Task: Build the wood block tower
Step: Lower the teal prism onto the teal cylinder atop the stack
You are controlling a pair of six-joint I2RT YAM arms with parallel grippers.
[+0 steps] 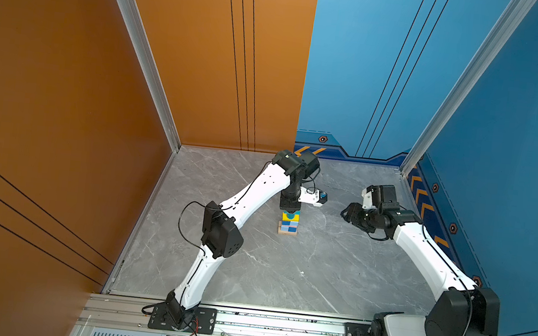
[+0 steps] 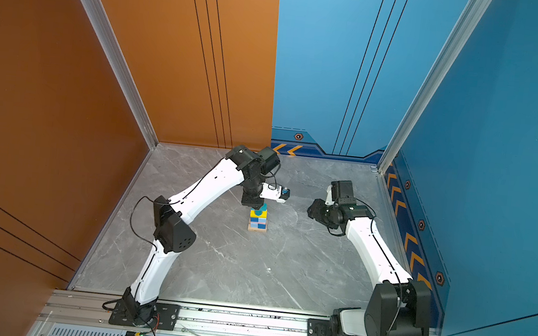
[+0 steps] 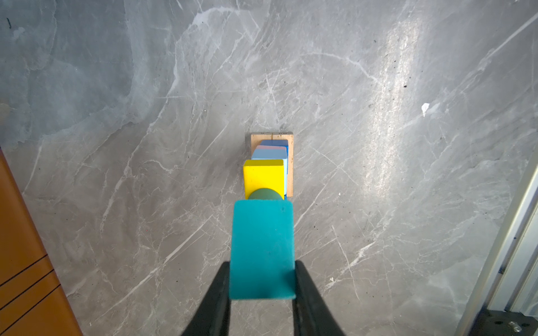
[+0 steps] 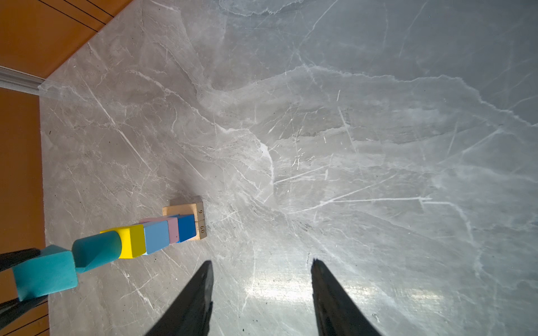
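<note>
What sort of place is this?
Probably a purpose-built robot cell: left arm and right arm bolted to an aluminium rail, a marble-look tabletop, an orange wall and blue wall around it.

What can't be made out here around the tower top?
- Contact between teal prism and teal cylinder: left wrist view, prism covers the joint.
- Top of tower: both top views, left gripper hides it.
- Jaws of right gripper: top views, too small, dark.

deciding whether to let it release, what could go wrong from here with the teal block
1. The left end effector grips the teal prism right at the teal cylinder; if off-centre on that flat end, it may slide off when released.
2. The tower is narrow and tall, so a sideways nudge on withdrawal could topple it.
</note>
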